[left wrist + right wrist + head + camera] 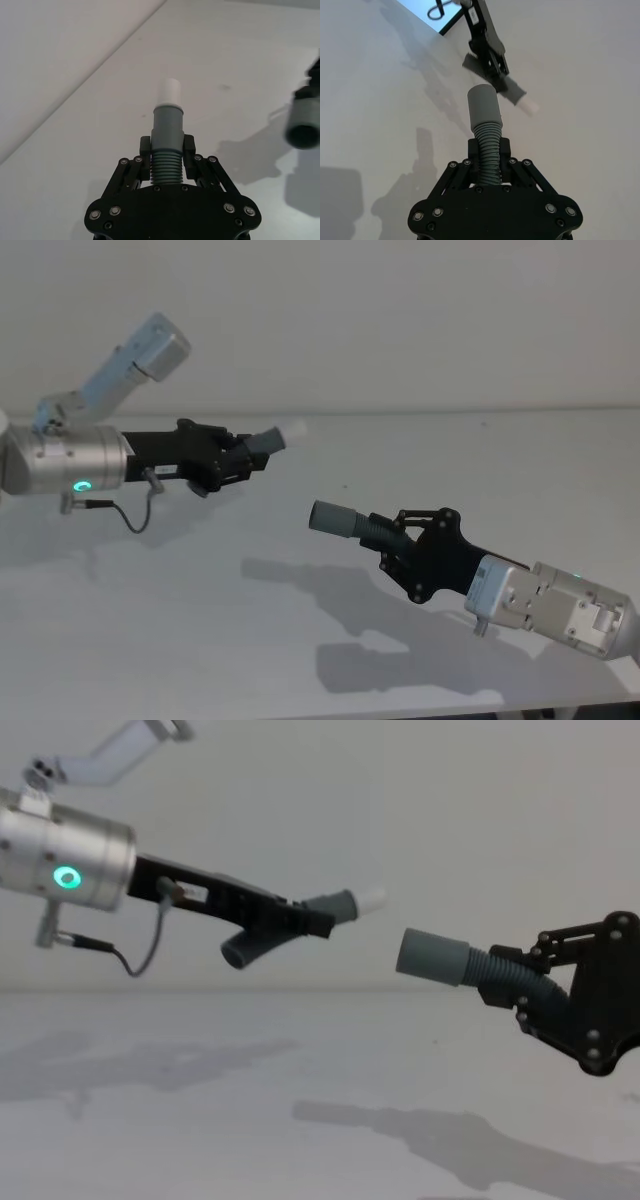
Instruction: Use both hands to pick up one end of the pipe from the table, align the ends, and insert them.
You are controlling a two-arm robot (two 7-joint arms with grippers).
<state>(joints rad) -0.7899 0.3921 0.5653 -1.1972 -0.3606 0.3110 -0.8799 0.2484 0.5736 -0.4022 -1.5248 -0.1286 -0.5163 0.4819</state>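
Both hose pieces are lifted off the white tabletop (200,640) and held in the air, so the pick-up is done; aligning and inserting are left. Nearest, at the lower right of the head view, the right gripper (388,532) has its fingers closed on the ribbed middle of the cuff piece (365,527). Its open grey cuff (335,519) sticks out beyond the fingers toward the centre of the frame. Farther off, at the upper left, the left gripper (252,455), next to a glowing green ring (80,485), has its fingers clamped on the ribbed part of the plug piece (268,441). The white tip (296,428) pokes out past the fingers toward the right; in the chest view the piece's other end hangs down below the fingers. The two ends are apart, with a clear gap between tip and cuff. In the chest view they roughly face each other, the tip a little higher than the cuff and angled slightly upward to the right, the cuff tilted upward to the left. Judging by that, the two axes do not yet line up: the ends need turning onto one line before the gap is closed and the tip pushed into the cuff.
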